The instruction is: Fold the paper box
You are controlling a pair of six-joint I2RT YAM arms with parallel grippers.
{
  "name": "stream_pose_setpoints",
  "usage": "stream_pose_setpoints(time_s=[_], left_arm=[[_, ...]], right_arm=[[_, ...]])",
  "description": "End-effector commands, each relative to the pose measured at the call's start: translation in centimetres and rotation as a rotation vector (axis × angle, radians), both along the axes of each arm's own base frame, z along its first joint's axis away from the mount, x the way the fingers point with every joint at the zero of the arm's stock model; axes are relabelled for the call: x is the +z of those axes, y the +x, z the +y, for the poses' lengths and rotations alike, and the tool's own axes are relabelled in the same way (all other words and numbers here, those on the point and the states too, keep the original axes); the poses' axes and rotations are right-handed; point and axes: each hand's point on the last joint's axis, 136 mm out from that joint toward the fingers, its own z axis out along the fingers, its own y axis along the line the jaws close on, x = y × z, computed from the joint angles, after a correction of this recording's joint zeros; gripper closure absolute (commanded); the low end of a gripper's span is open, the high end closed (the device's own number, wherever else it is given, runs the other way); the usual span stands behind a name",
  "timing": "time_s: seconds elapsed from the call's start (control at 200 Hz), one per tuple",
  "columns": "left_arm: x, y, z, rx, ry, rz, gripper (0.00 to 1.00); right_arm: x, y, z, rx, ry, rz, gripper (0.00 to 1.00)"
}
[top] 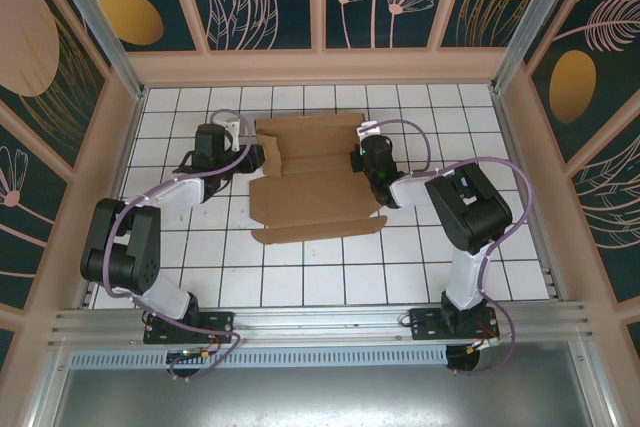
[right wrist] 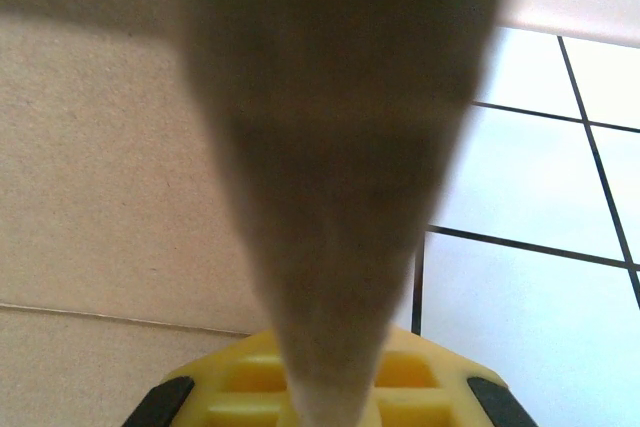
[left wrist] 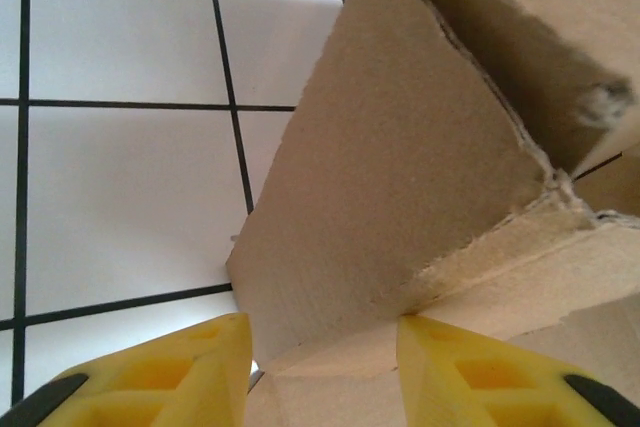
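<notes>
Brown box (top: 315, 187) laid open and mostly flat between the two grippers, left gripper (left wrist: 325, 337) held partly open, a left box flap seen between its fingers, right gripper (right wrist: 335, 377) clamped tight on a raised right flap

The top external camera looks down on the tiled table (top: 300, 287) from high behind its near edge, far enough off to take in the whole paper box (top: 315, 197); the left wrist camera looks past the left gripper (left wrist: 322, 372), very near the box's left edge; the right wrist camera, past the right gripper (right wrist: 335, 387), sits nearer yet, cardboard blurred against its lens. All three share box and tiles.
</notes>
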Motion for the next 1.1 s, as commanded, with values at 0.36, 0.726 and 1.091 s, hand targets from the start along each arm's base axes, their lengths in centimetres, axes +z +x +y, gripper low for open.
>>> stream_pose_setpoints(time_s=[0.36, 0.726, 1.091], left_arm=[[1.3, 2.8, 0.6, 0.004, 0.125, -0.179, 0.39], [1.6, 2.3, -1.5, -0.149, 0.111, -0.249, 0.25], [-1.7, 5.2, -0.6, -0.053, 0.146, -0.114, 0.27]], right_arm=[[-4.2, -2.3, -0.8, 0.032, -0.126, 0.131, 0.95], [-4.4, -2.3, -0.8, 0.034, -0.128, 0.135, 0.95], [-4.3, -2.4, -0.8, 0.034, -0.127, 0.133, 0.95]])
